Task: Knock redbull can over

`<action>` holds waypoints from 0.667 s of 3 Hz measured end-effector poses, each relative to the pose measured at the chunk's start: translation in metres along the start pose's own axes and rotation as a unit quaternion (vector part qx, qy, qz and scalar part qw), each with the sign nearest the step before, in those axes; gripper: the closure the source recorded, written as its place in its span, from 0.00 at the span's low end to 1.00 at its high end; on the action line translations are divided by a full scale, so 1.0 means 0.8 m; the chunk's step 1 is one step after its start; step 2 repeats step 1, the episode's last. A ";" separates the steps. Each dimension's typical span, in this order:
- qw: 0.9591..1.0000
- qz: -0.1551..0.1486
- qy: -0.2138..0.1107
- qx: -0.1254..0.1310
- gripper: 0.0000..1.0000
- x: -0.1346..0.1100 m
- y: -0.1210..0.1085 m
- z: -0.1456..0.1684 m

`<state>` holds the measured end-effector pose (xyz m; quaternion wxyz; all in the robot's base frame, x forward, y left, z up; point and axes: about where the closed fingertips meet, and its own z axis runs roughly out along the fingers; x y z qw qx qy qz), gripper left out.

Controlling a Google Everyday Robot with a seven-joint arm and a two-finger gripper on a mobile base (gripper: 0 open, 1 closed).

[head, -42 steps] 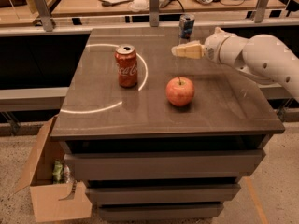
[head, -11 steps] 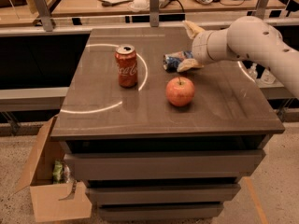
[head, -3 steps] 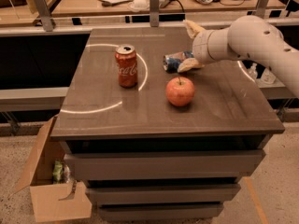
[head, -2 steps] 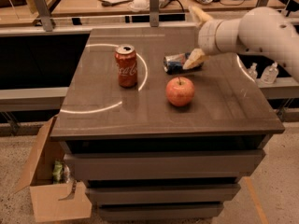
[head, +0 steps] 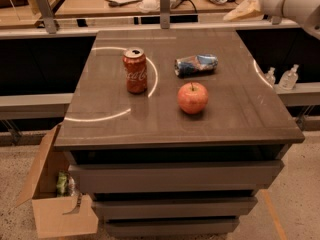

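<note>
The redbull can (head: 196,64), blue and silver, lies on its side on the brown table (head: 240,109), behind the apple. Its silver end points left. My gripper (head: 241,9) is raised at the top right, above the table's far right corner. It is well clear of the can and touches nothing. The white arm behind it runs out of the frame at the upper right.
A red Coca-Cola can (head: 135,70) stands upright left of the redbull can. A red apple (head: 193,97) sits in front of it. An open cardboard box (head: 55,204) is on the floor at the lower left. Two small bottles (head: 289,77) stand on a ledge to the right.
My gripper has lifted away from the redbull can, up and to the right. The can stays lying on its side; the Coca-Cola can and apple have not moved.
</note>
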<state>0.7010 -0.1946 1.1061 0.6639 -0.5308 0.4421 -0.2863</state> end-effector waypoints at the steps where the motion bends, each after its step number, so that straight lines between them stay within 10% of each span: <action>1: 1.000 0.000 -0.001 -0.005 0.00 0.000 0.005 0.002; 2: 1.000 0.000 -0.001 -0.005 0.00 0.000 0.005 0.002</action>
